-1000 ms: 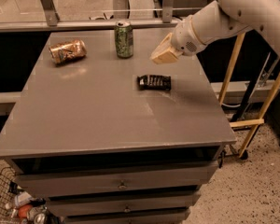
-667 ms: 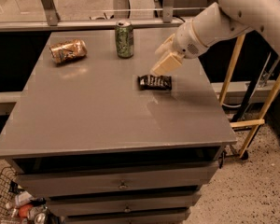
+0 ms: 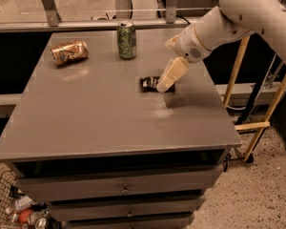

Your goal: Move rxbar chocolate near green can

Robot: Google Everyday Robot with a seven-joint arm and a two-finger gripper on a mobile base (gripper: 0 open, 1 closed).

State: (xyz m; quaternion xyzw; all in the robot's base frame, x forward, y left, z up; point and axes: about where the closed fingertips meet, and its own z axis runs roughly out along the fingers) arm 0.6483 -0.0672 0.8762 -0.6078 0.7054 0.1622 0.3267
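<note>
- The gripper (image 3: 165,83) dropped from its spot up and to the right of the rxbar chocolate (image 3: 147,83), down to just above the bar.
- Its tip ended over the bar's right end, hiding a part that had been in plain view.

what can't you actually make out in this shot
- rxbar chocolate: in the camera view its right end is covered by the gripper, which is open above it right of the table's middle. The bar is not held.
- green can: its markings are too small to read.
- Robot arm: cut off by the top and right edges.
- Basket, lower left: cut off by the corner.
</note>
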